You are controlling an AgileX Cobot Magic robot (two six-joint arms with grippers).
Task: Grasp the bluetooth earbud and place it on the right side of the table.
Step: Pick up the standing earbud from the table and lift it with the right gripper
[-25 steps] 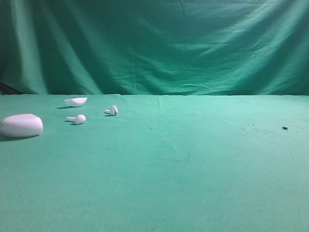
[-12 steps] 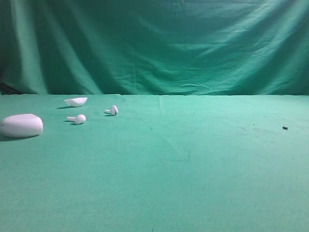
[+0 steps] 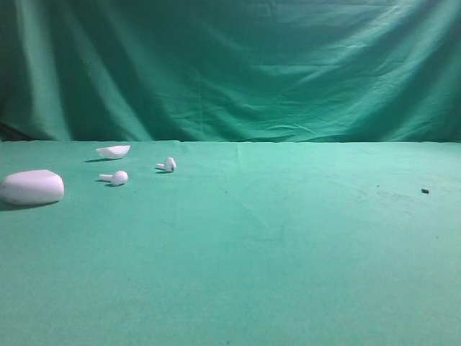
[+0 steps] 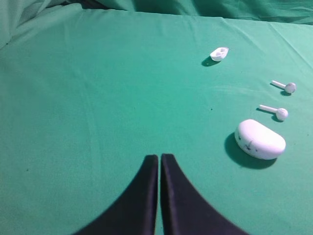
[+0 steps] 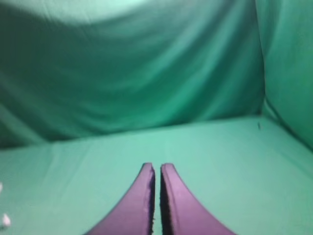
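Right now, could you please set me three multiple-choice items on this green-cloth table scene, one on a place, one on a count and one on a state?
1. Where on the green felt-covered table in the high view do the white items lie?
A. left side
B. right side
C. front centre

2. How many tiny glossy white earbuds with short stems are there?
A. one
B. two
C. four

3. How do the left gripper's black jaws stand?
A. wide open
B. shut on an earbud
C. shut, holding nothing

Answers:
1. A: the large white oval pebble-like case, the shallow white bowl-shaped shell and both earbuds sit on the left.
2. B: one earbud lies near the case, the other earbud further right.
3. C: the left gripper has its tips together over bare cloth, away from all the items.
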